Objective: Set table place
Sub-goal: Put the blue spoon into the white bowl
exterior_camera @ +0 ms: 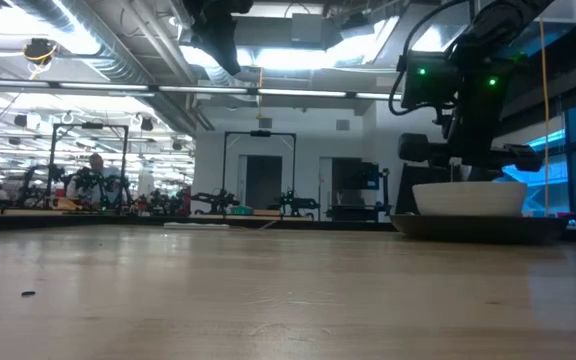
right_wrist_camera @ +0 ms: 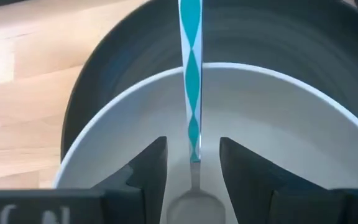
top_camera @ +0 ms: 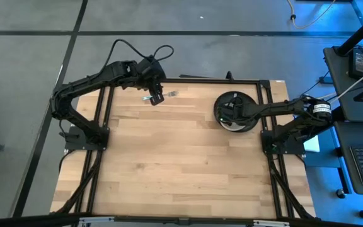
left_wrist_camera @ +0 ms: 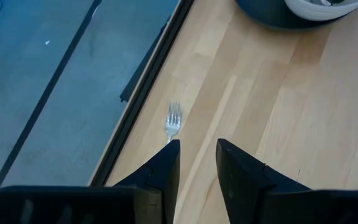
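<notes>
Left end effector (left_wrist_camera: 194,163) over fork (left_wrist_camera: 173,121), bowl (right_wrist_camera: 278,118) on plate (right_wrist_camera: 104,81)

**What the views hide or cut off**

The fork (left_wrist_camera: 173,120) just ahead of the left gripper (left_wrist_camera: 196,163) is blurred, and its handle is hidden behind the fingers. The plate (left_wrist_camera: 263,14) and the bowl (left_wrist_camera: 321,7) further ahead are cut by the picture's edge. Under the right gripper (right_wrist_camera: 192,163), the spoon (right_wrist_camera: 191,106) is cut by the picture's top and bottom edges. In the high view this gripper covers the bowl. The person (exterior_camera: 95,165) in the room is too small to describe.
</notes>
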Controlling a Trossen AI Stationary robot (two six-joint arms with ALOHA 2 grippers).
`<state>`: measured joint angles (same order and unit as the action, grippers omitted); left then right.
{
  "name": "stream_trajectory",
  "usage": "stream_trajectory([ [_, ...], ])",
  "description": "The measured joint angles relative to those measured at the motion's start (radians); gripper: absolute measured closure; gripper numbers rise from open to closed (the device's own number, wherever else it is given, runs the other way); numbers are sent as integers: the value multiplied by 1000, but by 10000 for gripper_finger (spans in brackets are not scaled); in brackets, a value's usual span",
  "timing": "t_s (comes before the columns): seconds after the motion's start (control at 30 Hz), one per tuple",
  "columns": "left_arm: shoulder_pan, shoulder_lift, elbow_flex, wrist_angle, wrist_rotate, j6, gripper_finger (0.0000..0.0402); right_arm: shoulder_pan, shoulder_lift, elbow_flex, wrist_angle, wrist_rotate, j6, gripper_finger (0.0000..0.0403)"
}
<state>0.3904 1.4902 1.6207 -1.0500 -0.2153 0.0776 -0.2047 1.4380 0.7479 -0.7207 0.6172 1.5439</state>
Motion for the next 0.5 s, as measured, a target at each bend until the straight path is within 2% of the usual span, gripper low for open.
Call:
stream_trajectory([
  [0.3, 0, 0, 0, -3, 0, 0, 304, -1, 0, 0, -161, 1, 134, 254],
  [0.5, 0, 0, 0, -3, 0, 1, 304, -1, 0, 0, -140, 16, 151, 254],
])
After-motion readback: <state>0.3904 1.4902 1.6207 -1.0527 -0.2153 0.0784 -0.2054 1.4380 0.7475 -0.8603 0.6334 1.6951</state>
